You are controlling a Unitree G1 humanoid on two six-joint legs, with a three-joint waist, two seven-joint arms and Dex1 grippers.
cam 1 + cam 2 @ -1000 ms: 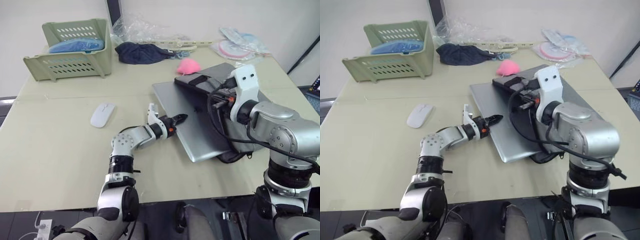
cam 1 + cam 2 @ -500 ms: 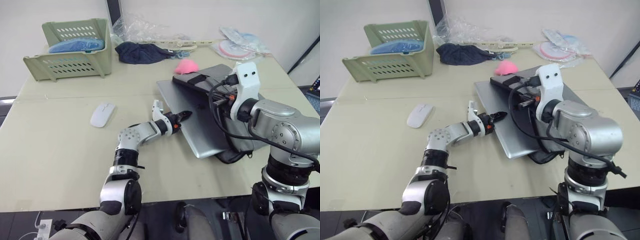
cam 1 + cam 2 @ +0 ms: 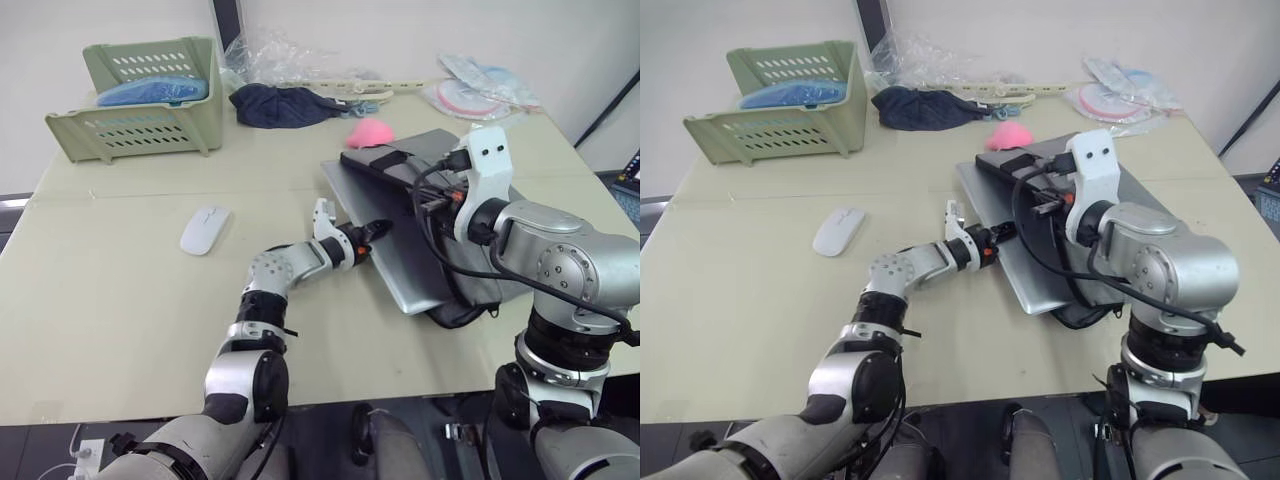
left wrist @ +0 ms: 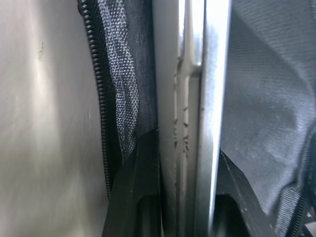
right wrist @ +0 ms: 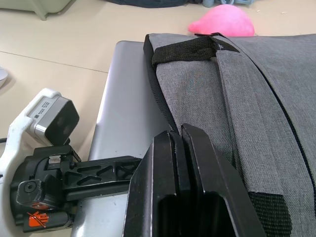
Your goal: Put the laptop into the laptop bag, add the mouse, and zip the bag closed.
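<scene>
Left end effector (image 3: 374,232), at mid-frame in the left eye view, has its 2 black fingers (image 4: 138,187) clamped on the near edge of the laptop (image 3: 400,262), 1 finger on each face of the thin silver edge, as the left wrist view shows. Right end effector (image 5: 180,143), right of centre, has its 2 fingers pressed together; they lie against the grey fabric of the bag (image 5: 247,113), but whether fabric is pinched between them I cannot tell.

The laptop lies slanted at centre right, its far part tucked inside the bag's open mouth, its near left part bare. The bag's zip (image 4: 98,98) runs beside the laptop edge, undone. A black strap handle (image 5: 185,49) crosses the bag's top corner, and the pink charm (image 3: 372,131) sits just beyond it, toward the upper centre.

The mouse (image 3: 204,229) rests on the worktop (image 3: 110,300) at centre left, well apart from the bag. A green basket (image 3: 140,100) stands at upper left, with a dark blue cloth (image 3: 285,105) at upper centre.
</scene>
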